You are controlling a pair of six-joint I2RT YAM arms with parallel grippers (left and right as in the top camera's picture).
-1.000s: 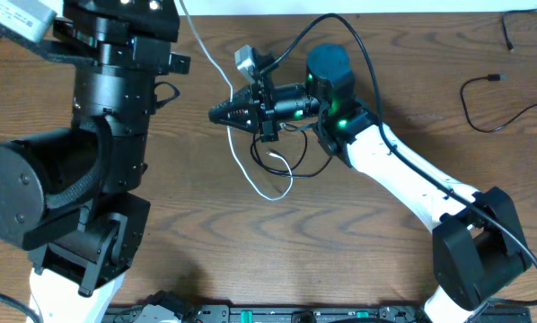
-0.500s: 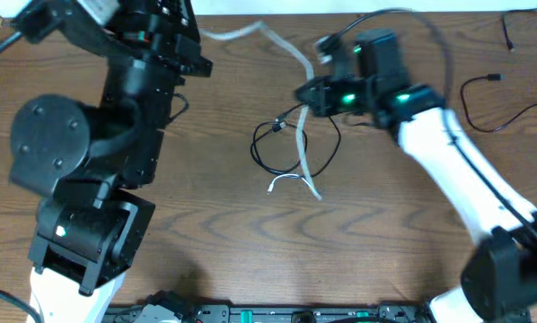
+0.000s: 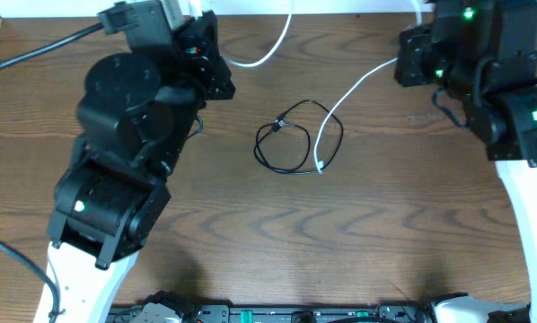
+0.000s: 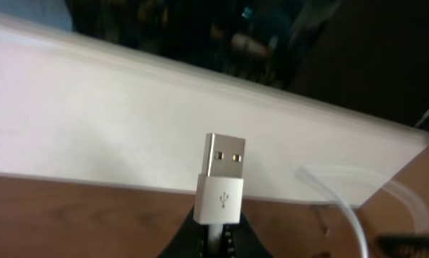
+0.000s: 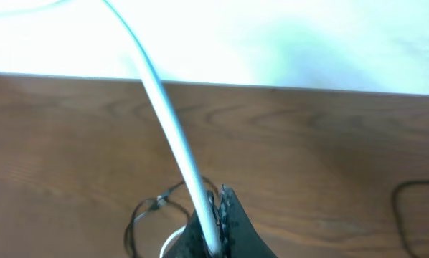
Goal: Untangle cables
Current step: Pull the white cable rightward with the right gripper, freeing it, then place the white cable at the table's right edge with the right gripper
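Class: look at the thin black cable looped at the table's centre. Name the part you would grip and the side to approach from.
The black cable lies flat on the table, and the white cable crosses only its right side. So probably grip its left arc from straight above, jaws across the cord.

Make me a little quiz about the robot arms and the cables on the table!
1. True or false: the black cable lies in a loose loop on the table.
2. Which arm pinches the USB plug of the white cable? A) left B) right
3. Fill in: the right end effector is shut on the ____ cable.
Key: 1 true. 2 A, the left end effector. 3 white.
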